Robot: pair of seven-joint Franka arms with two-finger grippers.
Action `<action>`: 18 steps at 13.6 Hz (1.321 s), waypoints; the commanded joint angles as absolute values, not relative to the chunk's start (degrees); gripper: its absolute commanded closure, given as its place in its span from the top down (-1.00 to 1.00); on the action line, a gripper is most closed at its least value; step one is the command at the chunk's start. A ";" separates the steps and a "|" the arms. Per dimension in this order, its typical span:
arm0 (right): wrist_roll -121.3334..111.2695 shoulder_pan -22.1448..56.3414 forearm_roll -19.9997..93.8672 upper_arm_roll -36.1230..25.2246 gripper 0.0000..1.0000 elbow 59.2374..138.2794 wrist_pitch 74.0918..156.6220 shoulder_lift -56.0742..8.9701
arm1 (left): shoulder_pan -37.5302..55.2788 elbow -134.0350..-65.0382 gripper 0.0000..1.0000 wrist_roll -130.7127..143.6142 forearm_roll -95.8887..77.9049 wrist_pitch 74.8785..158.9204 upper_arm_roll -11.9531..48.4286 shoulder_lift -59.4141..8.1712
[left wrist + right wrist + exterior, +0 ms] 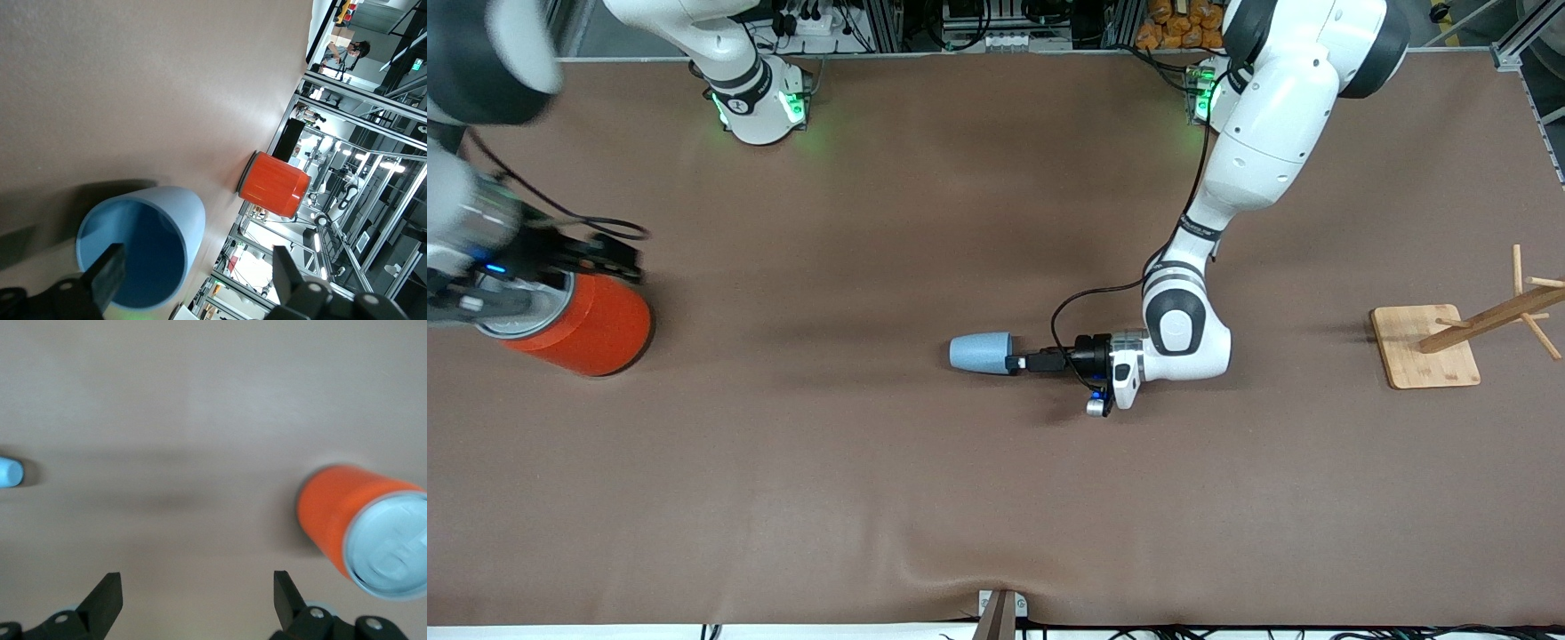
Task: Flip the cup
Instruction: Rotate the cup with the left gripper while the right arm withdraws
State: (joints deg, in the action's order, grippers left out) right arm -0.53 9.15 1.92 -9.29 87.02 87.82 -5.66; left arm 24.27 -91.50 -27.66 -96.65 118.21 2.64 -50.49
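Brown matting covers the table (925,498) from end to end.

Front view: the cup (980,353) lies on its side near the middle of the table, narrow base toward the right arm's end, mouth toward the left arm's end. The left gripper (1021,362) sits low at the mouth of the cup, its body horizontal, fingertips at the rim. Whether a fingertip touches the rim cannot be told here. An orange can (583,324) stands at the right arm's end, well apart from the cup. The right gripper (609,258) hangs over the can; this arm is lifting away. A wooden rack (1449,342) stands at the left arm's end.

Left wrist view: the cup (143,250) shows its dark blue interior straight on. The left gripper (197,283) has its fingers spread. One finger (107,277) lies across the mouth opening, apparently inside the rim; the other stands well outside the wall. Nothing is clamped. The can (273,183) appears farther off.

Right wrist view: the right gripper (197,603) is spread wide with bare table between its fingers. The can (357,527) stands beside it, grey lid up, and the cup (10,472) is a small shape at a distance.

Step in hand, as judged: positioning for a rim grasp, not yet closed. The next move calls for closing on the cup wall, then lifting and rotating the wrist until the cup stands on end. The light, tapered wall may slip or roll if contact is uneven.
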 commanded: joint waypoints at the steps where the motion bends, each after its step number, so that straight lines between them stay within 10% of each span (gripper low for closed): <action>1: 1.31 3.45 2.28 -6.69 1.00 89.21 86.75 -1.07 | 25.40 -89.21 0.72 -28.74 -98.44 119.79 2.29 -51.94; 4: 1.67 -1.40 1.94 -3.87 1.00 87.63 83.16 1.92 | 26.45 -88.51 0.58 -28.74 -100.54 121.11 2.29 -52.64; 9: 7.72 -2.98 1.84 -2.29 1.00 85.88 82.53 2.73 | 28.30 -86.57 -1.00 -28.74 -102.22 122.16 2.02 -53.70; 18: -0.44 -3.52 0.18 -2.64 1.00 85.61 82.00 1.14 | 27.07 -87.45 -1.00 -15.08 -79.00 123.13 -4.30 -41.59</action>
State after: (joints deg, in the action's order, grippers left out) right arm 0.18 -2.07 0.95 -3.91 86.27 82.64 1.83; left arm 26.67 -85.68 -22.07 -87.48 122.49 -2.92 -47.01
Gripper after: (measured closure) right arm 0.000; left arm 0.947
